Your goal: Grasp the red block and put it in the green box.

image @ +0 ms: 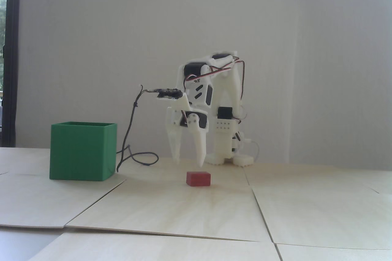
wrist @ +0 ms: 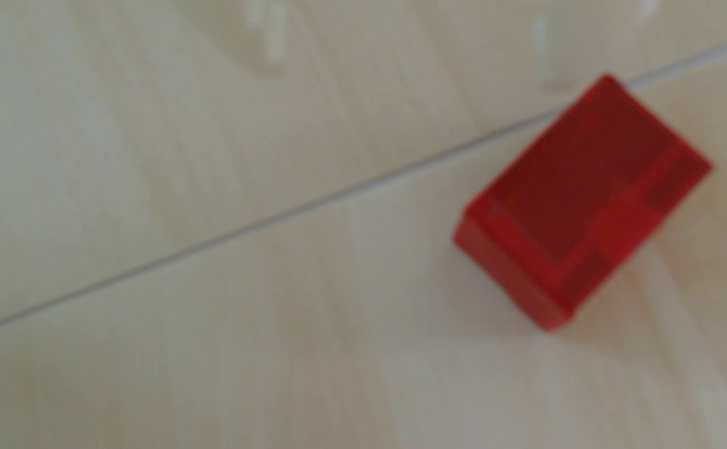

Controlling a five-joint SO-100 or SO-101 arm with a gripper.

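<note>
Right now my gripper [image: 189,162] hangs with its jaws parted and empty, tips pointing down just above and behind the red block [image: 198,179], so it must shift sideways and forward before descending to straddle it. That block lies flat on the worktop [image: 171,212] (askew in the wrist view), well apart from the green box [image: 82,151] off to its left in the fixed view. My arm is folded high, wrist bent downward.

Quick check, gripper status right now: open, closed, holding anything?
Gripper: open and empty, fingers pointing down, poised above the red block, which sits on the table untouched.
</note>
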